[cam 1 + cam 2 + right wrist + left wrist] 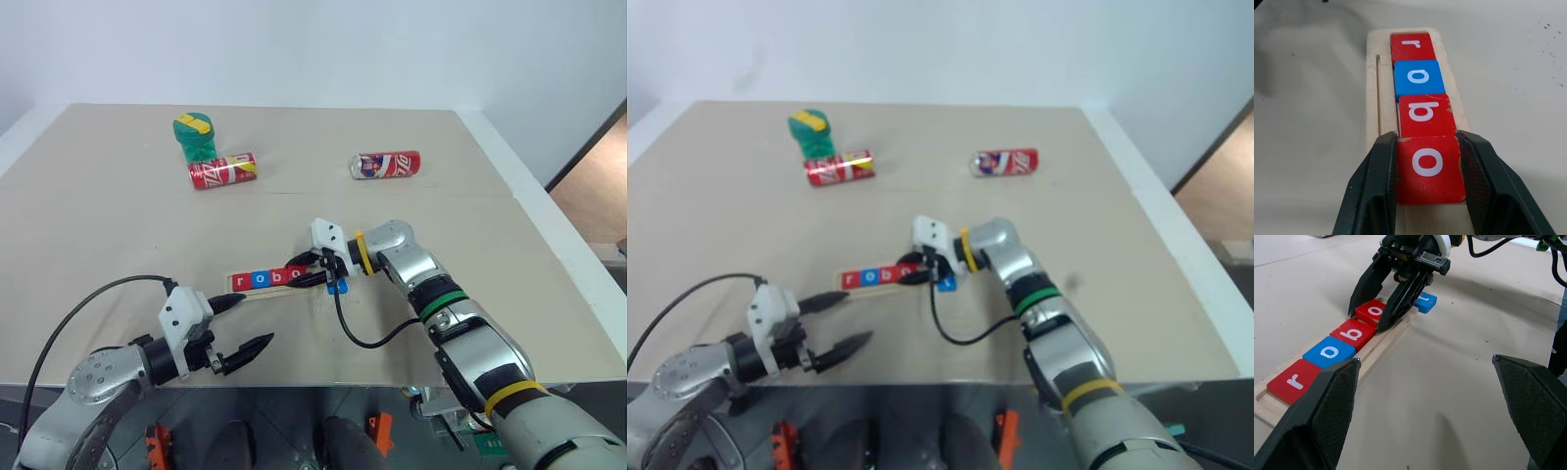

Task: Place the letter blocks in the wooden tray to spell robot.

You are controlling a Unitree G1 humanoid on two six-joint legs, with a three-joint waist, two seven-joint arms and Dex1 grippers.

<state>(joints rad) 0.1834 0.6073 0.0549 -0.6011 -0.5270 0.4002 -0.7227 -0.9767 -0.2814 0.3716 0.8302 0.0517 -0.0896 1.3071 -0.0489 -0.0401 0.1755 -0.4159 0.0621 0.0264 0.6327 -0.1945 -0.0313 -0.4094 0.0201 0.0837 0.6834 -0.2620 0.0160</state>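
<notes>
The wooden tray [235,285] lies on the table in front of me. In its groove sit a red r [1292,381], a blue o [1329,352] and a red b [1354,332]. My right gripper [312,275] is shut on a red o block [1428,169]. It holds the block by two opposite sides, in line with the row just past the b. I cannot tell whether this block lies flat. A blue t block [338,287] rests on the table at the tray's right end, under the right wrist. My left gripper [255,319] hovers open near the tray's left end, holding nothing.
Two red soda cans [222,170] [386,164] lie on their sides at the back of the table. A green object with a yellow band [194,135] stands by the left can. The table's front edge [323,384] runs just below my arms.
</notes>
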